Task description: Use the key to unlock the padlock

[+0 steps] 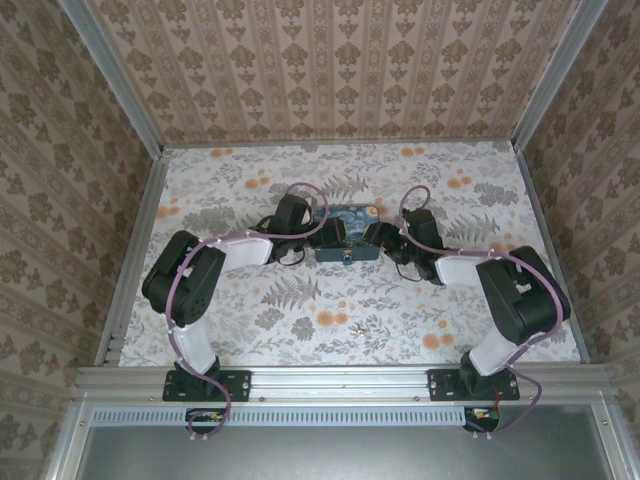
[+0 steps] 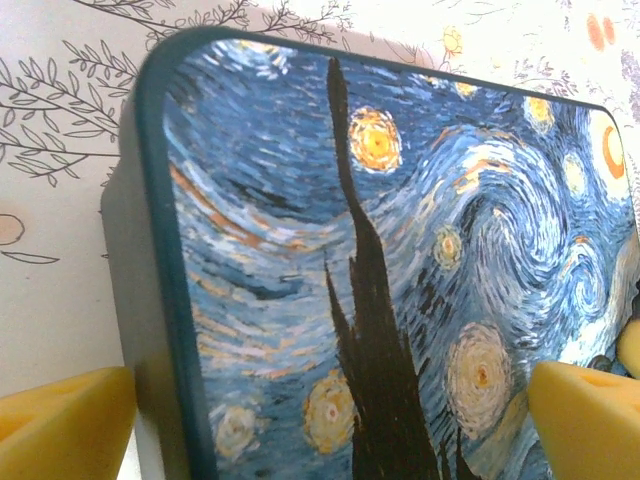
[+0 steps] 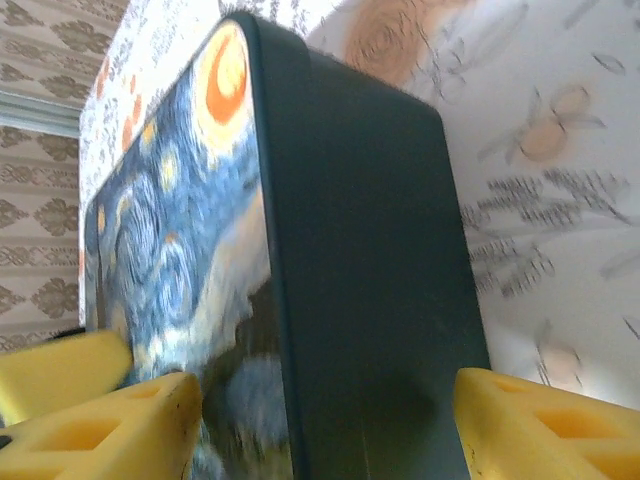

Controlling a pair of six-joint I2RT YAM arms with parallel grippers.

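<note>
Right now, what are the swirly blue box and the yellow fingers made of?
The box: likely tin or hard plastic; smooth, glossy printed lid, plain dark rounded sides. The yellow fingers: probably matte moulded plastic, judging by their blocky shape with sunken hollows.

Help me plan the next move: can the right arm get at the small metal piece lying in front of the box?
Probably yes. The small metal piece lies on open table, nothing around it; the right claw, straddling the box, would only need to back off first.
</note>
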